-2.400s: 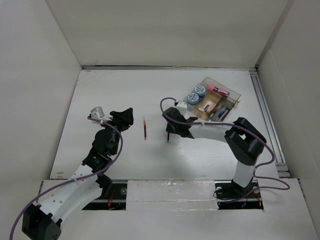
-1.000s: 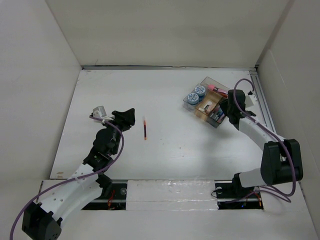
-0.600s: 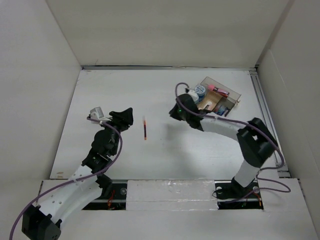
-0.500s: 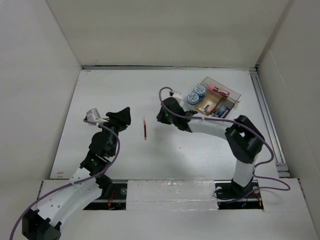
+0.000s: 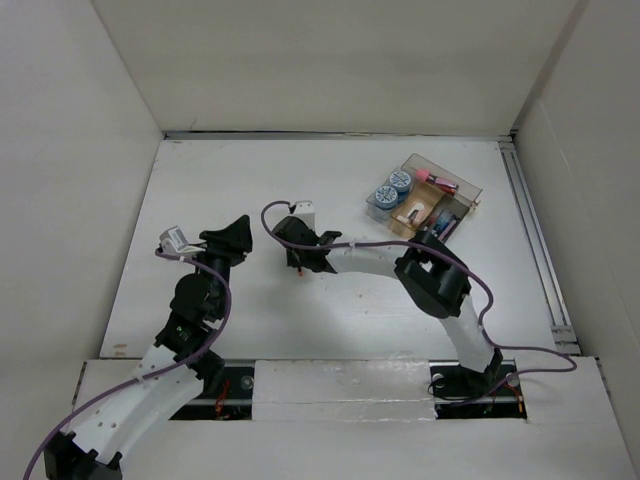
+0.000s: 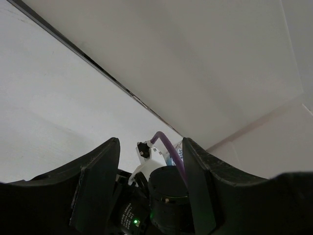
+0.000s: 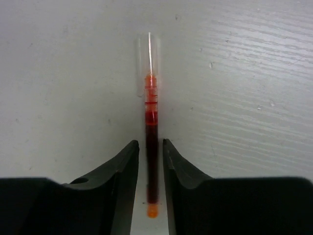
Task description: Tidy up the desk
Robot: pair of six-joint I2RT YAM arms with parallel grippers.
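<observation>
Right claw is straddling the red pen, barely parted, gripping nothing, on the table at eight o'clock of the tray; closing off-centre risks rolling it away.

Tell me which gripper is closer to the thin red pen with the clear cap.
Right. The right gripper straddles the thin red pen, one finger on each side; the left gripper is apart from it, off to its left.
</observation>
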